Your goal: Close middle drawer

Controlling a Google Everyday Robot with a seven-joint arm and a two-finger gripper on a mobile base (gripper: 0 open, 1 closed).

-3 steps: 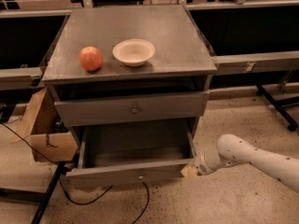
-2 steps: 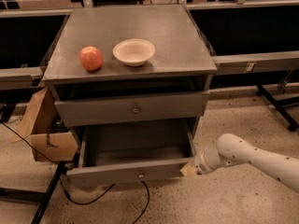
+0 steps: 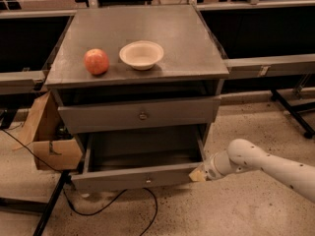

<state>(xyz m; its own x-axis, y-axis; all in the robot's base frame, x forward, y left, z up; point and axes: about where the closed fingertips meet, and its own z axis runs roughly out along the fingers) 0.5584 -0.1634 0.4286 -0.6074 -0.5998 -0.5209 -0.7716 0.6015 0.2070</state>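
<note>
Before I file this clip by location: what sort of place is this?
Probably a lab or workshop: speckled hard floor, loose cable, grey metal cabinet. The end effector sits at the right front corner of the open middle drawer.

Speckled floor point(image 3: 211, 213), cardbd box point(image 3: 53, 152), dim light

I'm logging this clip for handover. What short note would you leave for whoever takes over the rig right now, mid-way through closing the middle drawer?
Gripper: low, at the right end of the middle drawer front. Contact cannot be confirmed.
Middle drawer: pulled well out, grey tray exposed, below the top drawer.
Other items: apple and bowl sit on the cabinet top, away from the arm.
Done: arm brought to the drawer front.
Left: push the front in until it sits flush, probably a straight push toward the cabinet.
</note>
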